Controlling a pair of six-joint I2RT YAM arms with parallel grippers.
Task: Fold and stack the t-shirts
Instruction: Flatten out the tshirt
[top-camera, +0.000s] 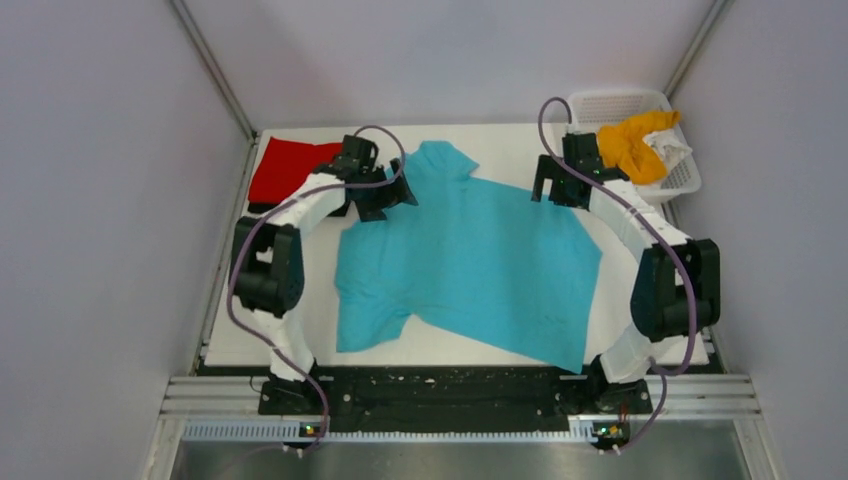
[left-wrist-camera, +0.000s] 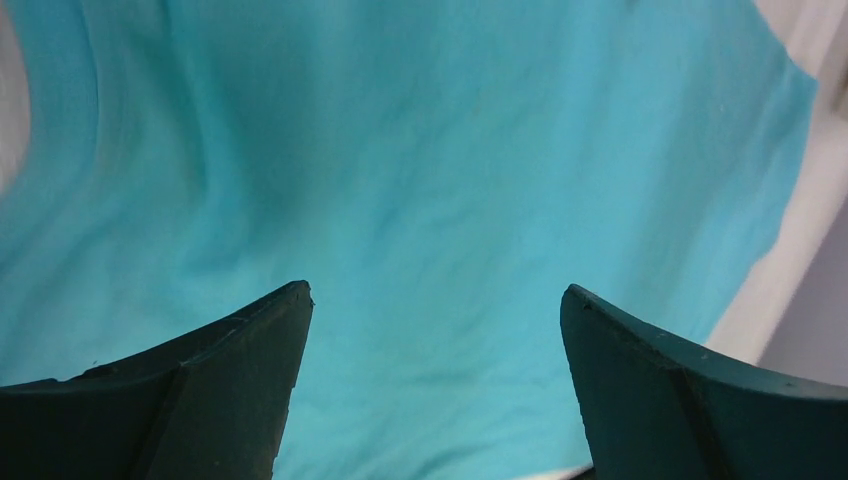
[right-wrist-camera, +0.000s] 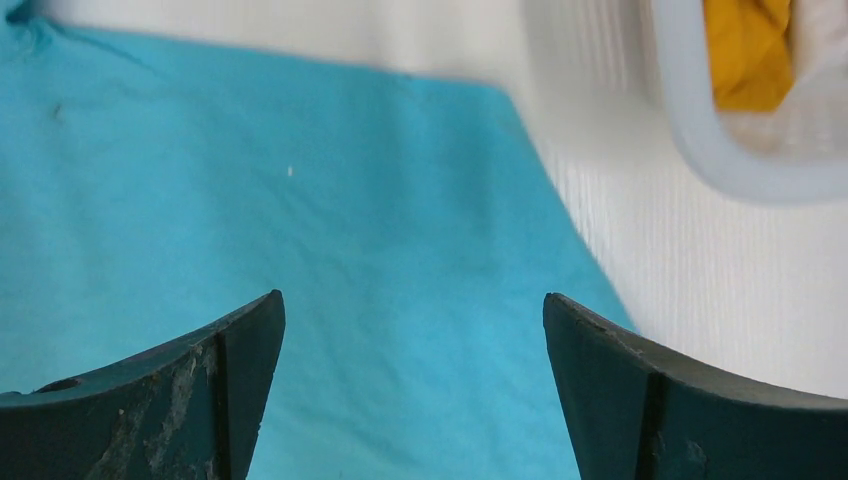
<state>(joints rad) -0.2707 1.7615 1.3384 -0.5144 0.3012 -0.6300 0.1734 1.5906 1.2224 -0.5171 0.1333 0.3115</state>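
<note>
**A:** Top external view first. Which step is this?

**B:** I judge it to be the start of the fold. The turquoise shirt (top-camera: 470, 270) lies spread nearly flat in the middle of the desk (top-camera: 500, 140), its collar toward 10 o'clock. No fold shows in it yet. A red shirt (top-camera: 285, 170) already lies folded at 10 o'clock. An orange shirt (top-camera: 635, 145) and a white one (top-camera: 672, 150) wait in the basket (top-camera: 620, 103) at 2 o'clock.

**A:** And the tools?

**B:** Both are spread wide and hold nothing. In the left wrist view, the left tool (left-wrist-camera: 437, 295) sits over turquoise cloth, by the shirt's edge at 10 o'clock. In the right wrist view, the right tool (right-wrist-camera: 410, 305) sits over the shirt's corner at 2 o'clock, with bare desk and the basket rim just beyond. Neither one touches the cloth.

**A:** What does the next move call for?

**B:** Probably each tool must come down on its own edge and pinch the cloth. Then both should carry that side toward 6 o'clock together, so the cloth folds without bunching.
</note>
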